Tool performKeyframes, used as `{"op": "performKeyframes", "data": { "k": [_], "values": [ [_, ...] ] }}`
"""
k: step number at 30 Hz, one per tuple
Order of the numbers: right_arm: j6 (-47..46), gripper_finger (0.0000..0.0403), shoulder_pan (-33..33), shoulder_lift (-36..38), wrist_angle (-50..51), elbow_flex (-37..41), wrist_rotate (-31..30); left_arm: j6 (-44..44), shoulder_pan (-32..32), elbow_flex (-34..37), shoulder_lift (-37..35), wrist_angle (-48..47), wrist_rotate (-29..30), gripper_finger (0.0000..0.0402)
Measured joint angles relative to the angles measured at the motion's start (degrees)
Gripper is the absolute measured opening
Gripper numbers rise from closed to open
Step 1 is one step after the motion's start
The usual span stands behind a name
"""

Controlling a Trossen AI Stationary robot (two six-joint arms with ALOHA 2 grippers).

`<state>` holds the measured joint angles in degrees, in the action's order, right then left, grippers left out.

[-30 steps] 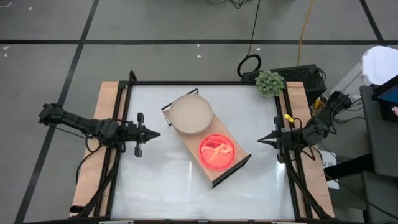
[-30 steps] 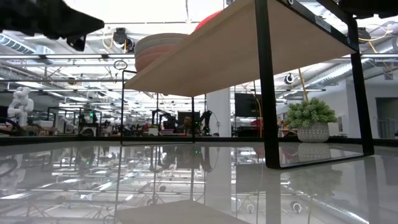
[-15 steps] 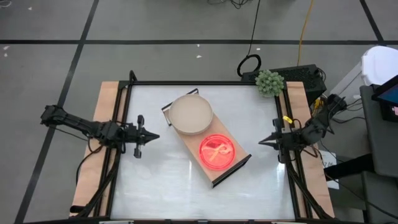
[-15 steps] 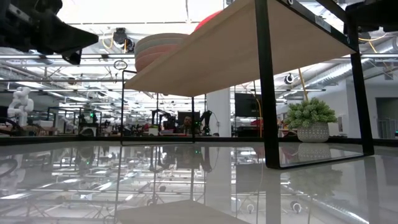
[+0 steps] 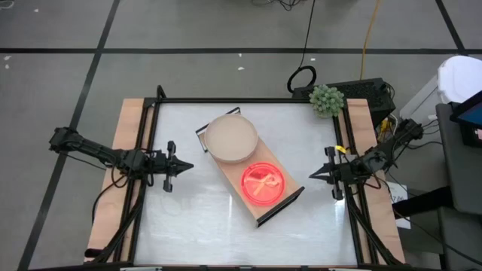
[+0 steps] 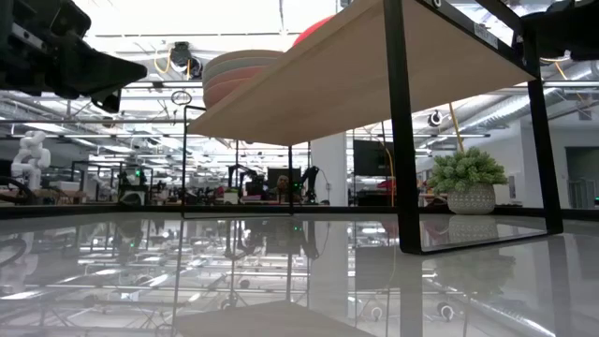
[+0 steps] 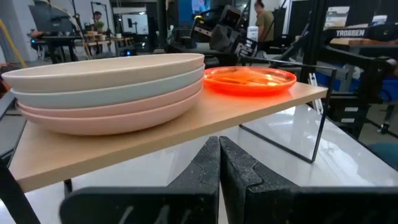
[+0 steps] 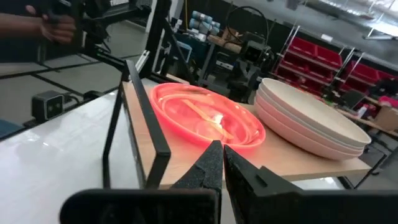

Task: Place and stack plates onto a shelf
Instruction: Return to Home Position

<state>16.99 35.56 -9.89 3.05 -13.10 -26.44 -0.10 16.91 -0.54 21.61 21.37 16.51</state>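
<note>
The light-wood shelf (image 5: 252, 175) with black frame ends stands slantwise mid-table. On its far end rests a stack of large matte plates (image 5: 231, 138), beige on top, grey-green and pink below (image 7: 112, 87). On its near end sits a stack of translucent hot-pink and orange plates (image 5: 261, 182) (image 8: 205, 121). My left gripper (image 5: 187, 165) hovers shut at the table's left, pointing at the shelf (image 7: 219, 146). My right gripper (image 5: 315, 175) hovers shut at the table's right, also facing the shelf (image 8: 222, 151).
A small potted plant (image 5: 327, 99) stands at the table's far right corner. The black table frame (image 5: 248, 100) runs along the edges. Bare white tabletop (image 5: 196, 226) lies on the near side of the shelf and between each gripper and the shelf.
My right gripper has drifted a little toward the table's near edge and has turned slightly. My left gripper has sunk slightly. Both stay shut; the plates and the shelf have kept still.
</note>
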Motion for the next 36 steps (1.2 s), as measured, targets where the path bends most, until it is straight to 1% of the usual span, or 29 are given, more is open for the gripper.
{"op": "performKeyframes", "data": {
  "k": [3, 6, 8, 13, 18, 21, 26, 29, 36],
  "values": [
    [0.3, 0.0000, -2.4, 0.0, -1.8, 1.2, 3.6, 1.3, 0.0, 0.0, 0.0, 0.0, -0.1, 0.0001],
    [0.0, 0.0000, -5.0, 0.0, -2.3, 1.8, 7.2, 2.8, 0.0, 0.0, 0.0, 0.2, -3.3, 0.0001],
    [-0.5, 0.0000, -6.8, 0.0, -2.3, 2.3, 8.9, 3.0, 0.0, 0.0, 0.0, 0.9, -4.1, 0.0001],
    [-0.1, 0.0000, -11.6, 0.0, -7.4, 5.6, 14.5, 3.7, -0.1, 0.0, 0.0, 0.8, -4.0, 0.0001],
    [0.2, 0.0000, -16.8, 0.0, -12.0, 8.8, 17.5, 5.0, -1.4, 0.0, 0.0, 1.6, -4.1, 0.0001],
    [0.1, 0.0000, -20.0, 0.0, -11.8, 9.2, 20.5, 5.2, -2.5, 0.0, 0.0, 1.6, -4.6, 0.0001],
    [-1.1, 0.0000, -25.0, 0.0, -11.8, 10.0, 26.2, 4.5, -3.5, 0.0, 0.0, 1.6, -8.4, 0.0001],
    [-1.3, 0.0000, -27.4, 0.0, -11.9, 10.3, 29.3, 4.6, -3.5, 0.0, 0.0, 1.4, -8.7, 0.0001],
    [-1.9, 0.0000, -30.7, 0.0, -11.2, 10.8, 32.8, 6.9, -3.5, 0.0, 0.0, 1.6, -10.3, 0.0001]
  ]
}}
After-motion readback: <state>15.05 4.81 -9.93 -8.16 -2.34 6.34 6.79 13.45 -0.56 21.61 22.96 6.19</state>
